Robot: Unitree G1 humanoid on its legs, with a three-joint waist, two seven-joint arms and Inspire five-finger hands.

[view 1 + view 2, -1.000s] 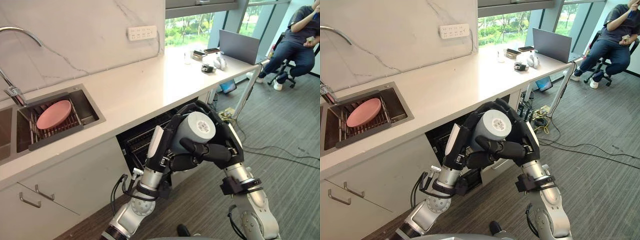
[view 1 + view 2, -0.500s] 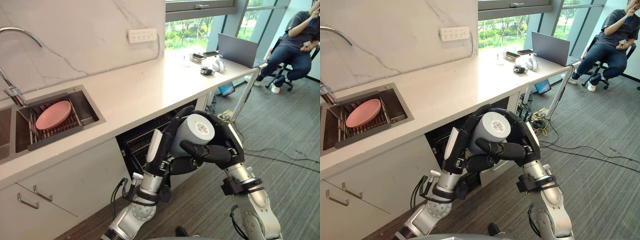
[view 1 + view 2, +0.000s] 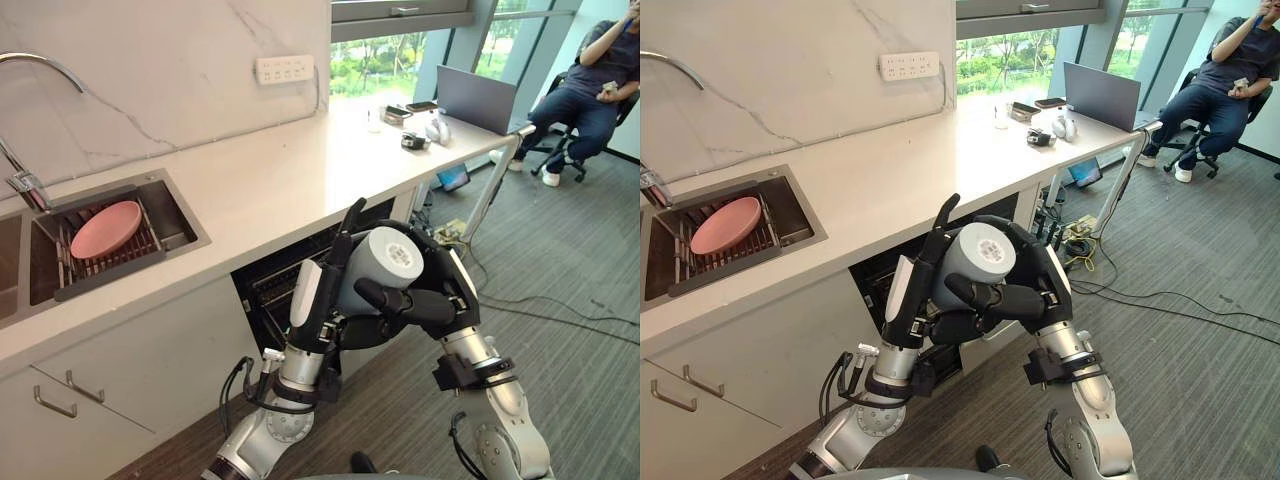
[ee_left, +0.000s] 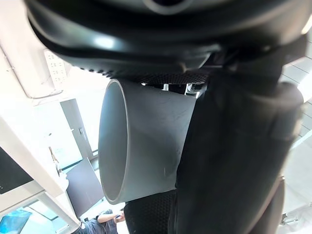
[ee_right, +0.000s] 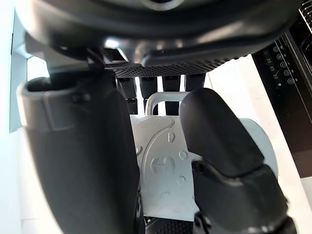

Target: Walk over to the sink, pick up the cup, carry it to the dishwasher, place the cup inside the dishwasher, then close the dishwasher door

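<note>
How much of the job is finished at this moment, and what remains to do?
Done: the cup is out of the sink and held in front of the open dishwasher. In hand: the right hand curls round the cup; the left hand rests against it with straight fingers. Left: set the cup inside and shut the dishwasher.

The cup [image 3: 378, 268] is smooth matt grey, plastic by its look. Smooth white countertop [image 3: 260, 180], veined marble-look wall [image 3: 150, 70], brushed metal sink [image 3: 188, 208], matt pink plate [image 3: 106, 228], rough grey carpet floor [image 3: 580, 300].
</note>
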